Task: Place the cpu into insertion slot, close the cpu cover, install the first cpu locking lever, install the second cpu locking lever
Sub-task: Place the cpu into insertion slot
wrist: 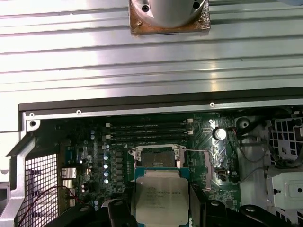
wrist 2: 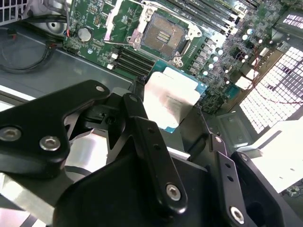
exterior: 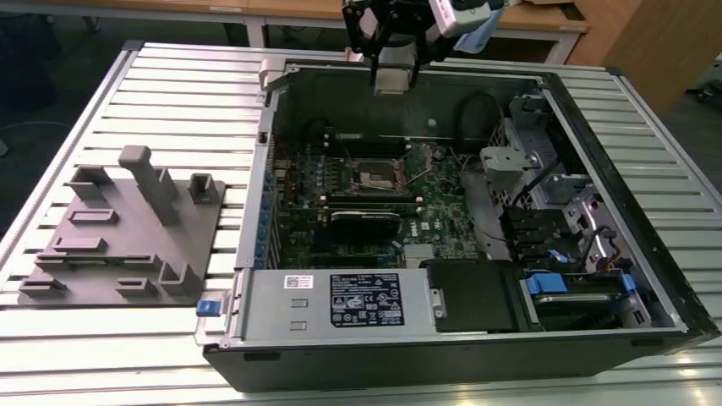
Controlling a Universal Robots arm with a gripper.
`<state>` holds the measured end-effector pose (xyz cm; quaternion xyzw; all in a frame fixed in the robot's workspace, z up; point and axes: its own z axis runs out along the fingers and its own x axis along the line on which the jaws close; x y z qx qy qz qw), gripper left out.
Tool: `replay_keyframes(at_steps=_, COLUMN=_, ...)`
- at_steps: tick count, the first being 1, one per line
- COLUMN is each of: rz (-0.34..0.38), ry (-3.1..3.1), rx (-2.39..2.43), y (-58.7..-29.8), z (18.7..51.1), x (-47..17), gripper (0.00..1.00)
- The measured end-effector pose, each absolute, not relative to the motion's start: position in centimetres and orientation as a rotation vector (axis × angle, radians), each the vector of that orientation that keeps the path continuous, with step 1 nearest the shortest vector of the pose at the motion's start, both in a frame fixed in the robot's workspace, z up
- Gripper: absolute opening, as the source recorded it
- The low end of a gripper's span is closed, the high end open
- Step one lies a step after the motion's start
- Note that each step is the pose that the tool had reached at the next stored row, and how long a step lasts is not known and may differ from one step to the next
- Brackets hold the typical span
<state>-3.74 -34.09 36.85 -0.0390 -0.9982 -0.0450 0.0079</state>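
My gripper [exterior: 391,80] hangs above the far wall of the open computer case [exterior: 631,203], shut on the cpu [wrist 2: 170,101]. The cpu is a flat square chip with a dull silver top, clamped by its edges between the black fingers [wrist 2: 142,127]. In the first wrist view the cpu [wrist: 161,196] sits just short of the insertion slot [wrist: 158,158]. The slot is a square socket on the green board, with its dark contact field bare in both wrist views [wrist 2: 164,35] and in the exterior view [exterior: 376,176]. The silvery cpu cover [wrist: 158,150] appears swung up at one edge of the socket. A thin wire lever [wrist: 204,165] lies beside it.
Long black memory slots [wrist: 149,130] run beside the socket, and a black card [exterior: 363,222] lies on its near side. A silver power supply [exterior: 338,300] fills the case's front. Drive cages and cables [exterior: 542,178] crowd the exterior view's right. A grey fixture block [exterior: 124,228] stands on the slatted table.
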Motion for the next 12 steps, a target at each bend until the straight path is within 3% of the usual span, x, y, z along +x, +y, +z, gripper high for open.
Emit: replay_keyframes(at_steps=12, rz=-0.141, ry=-3.12, rx=-0.128, y=-34.09, z=36.85, x=-3.75, gripper=0.54)
